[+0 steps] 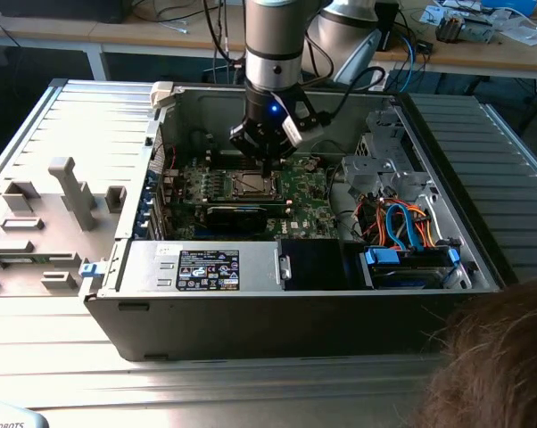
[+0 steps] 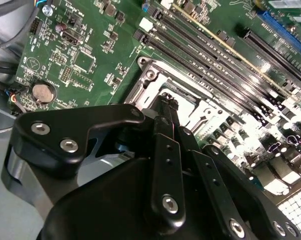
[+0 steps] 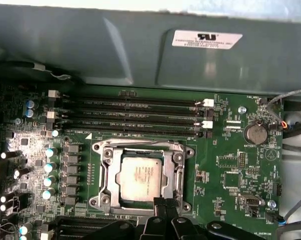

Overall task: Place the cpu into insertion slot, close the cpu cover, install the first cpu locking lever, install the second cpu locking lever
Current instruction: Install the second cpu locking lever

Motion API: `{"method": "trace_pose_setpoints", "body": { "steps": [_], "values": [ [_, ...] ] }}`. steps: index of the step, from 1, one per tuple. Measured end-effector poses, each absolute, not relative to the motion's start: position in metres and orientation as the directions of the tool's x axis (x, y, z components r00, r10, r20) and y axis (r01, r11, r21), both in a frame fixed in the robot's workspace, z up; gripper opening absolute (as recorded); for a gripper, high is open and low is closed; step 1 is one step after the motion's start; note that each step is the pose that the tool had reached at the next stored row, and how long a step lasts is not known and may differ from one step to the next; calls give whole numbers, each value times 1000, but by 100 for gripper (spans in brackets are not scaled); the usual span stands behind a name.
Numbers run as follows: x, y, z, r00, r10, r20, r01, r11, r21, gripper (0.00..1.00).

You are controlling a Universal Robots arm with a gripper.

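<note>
The cpu (image 3: pixel 140 177) lies flat in the insertion slot (image 3: pixel 98 148) of the green motherboard (image 3: pixel 230 165), its silver-grey top showing. The cpu cover (image 3: pixel 107 171), a silvery frame, lies down around it. My gripper (image 3: pixel 160 202) is shut, and its black fingertips sit at the socket's edge, touching or just above the frame. In the second wrist view the gripper (image 2: pixel 166 102) points down onto the socket frame (image 2: pixel 149 75). In the exterior view the gripper (image 1: pixel 267 168) hangs straight over the socket (image 1: pixel 253 185) inside the open computer case. Whether the locking levers are latched I cannot tell.
Memory slots (image 3: pixel 135 112) run beside the socket, close to the grey case wall (image 3: pixel 140 50). A coin battery (image 3: pixel 254 133) sits nearby. Coloured cables and a drive cage (image 1: pixel 402 223) fill the exterior view's right. A grey fixture tray (image 1: pixel 37 223) lies outside; a person's hair (image 1: pixel 505 357) is in front.
</note>
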State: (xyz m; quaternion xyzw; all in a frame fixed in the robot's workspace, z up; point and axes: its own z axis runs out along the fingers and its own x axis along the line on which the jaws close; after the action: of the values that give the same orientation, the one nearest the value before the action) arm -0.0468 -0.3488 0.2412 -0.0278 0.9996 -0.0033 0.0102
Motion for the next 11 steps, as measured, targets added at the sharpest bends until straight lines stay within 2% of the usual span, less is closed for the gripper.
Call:
{"method": "trace_pose_setpoints", "body": {
  "steps": [11],
  "values": [
    [-47, -359, 241, -998, -56, -20, -55, 998, -7, 11]
  ]
}}
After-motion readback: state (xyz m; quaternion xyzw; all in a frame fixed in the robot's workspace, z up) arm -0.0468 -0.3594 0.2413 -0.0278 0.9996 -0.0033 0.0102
